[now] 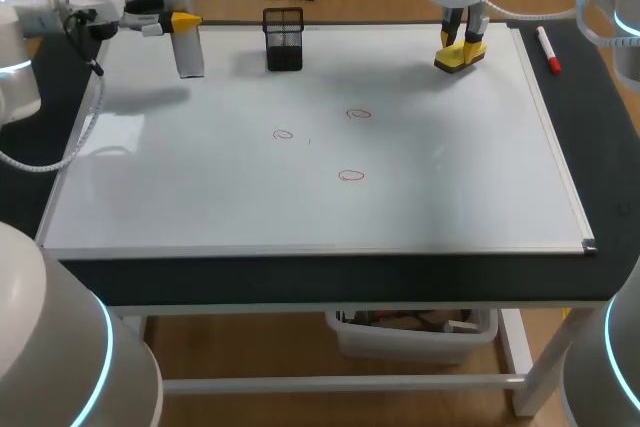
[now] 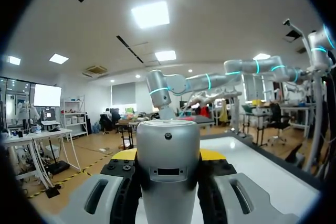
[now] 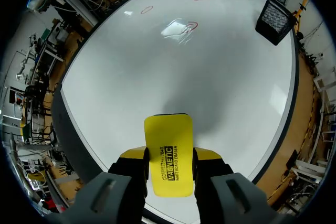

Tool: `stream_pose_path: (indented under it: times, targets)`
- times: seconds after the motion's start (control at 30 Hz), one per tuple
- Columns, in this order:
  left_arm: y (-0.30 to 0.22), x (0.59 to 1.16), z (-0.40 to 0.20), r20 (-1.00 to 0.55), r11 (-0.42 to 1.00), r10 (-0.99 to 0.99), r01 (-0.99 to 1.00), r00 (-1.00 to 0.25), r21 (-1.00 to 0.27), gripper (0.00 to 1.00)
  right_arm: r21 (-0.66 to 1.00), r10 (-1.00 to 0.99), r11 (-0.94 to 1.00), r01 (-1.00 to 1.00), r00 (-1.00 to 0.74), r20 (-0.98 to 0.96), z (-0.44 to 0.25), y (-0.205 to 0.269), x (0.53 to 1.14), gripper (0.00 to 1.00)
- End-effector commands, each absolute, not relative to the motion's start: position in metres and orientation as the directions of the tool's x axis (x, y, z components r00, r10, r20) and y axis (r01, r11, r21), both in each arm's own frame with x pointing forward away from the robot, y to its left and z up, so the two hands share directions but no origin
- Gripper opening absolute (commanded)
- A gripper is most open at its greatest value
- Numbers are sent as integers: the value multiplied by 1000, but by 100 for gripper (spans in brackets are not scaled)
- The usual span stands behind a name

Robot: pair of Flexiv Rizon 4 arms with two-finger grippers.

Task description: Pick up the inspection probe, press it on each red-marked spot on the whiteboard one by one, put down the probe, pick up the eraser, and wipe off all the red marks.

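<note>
Three red marks (image 1: 351,175) sit unwiped near the middle of the whiteboard (image 1: 480,197). Our left gripper (image 1: 180,22) is clamped on the silver probe (image 2: 168,166) over the board's far left corner, and our right gripper (image 1: 460,55) pinches the yellow eraser (image 3: 168,140) by its long sides near the far right edge. We judge the probe rigid, smooth and likely slippery, best held round its barrel. The eraser looks light and hard-shelled, so a side grip suits flat wiping.

Near end of probe (image 2: 168,156) in frame
</note>
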State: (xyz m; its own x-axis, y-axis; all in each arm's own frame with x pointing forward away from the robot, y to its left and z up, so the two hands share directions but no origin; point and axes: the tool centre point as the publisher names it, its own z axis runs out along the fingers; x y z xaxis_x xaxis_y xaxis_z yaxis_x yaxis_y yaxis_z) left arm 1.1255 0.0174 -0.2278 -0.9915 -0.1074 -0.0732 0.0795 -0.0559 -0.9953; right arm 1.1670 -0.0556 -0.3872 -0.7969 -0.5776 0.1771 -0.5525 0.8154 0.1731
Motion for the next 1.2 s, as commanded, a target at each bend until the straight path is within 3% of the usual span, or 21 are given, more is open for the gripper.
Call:
stream_pose_path:
  times: [0.03, 1.2]
  targets:
    - [18, 1127, -227, -73, -57, -104, 79, -992, -995, 0, 134, -585, 811, -569, -788, 195, -380, -48, 1162, 0]
    - [18, 1127, -227, -73, -57, -104, 79, -992, -995, 0, -25, -813, 557, -830, -551, 187, -367, 124, 1058, 0]
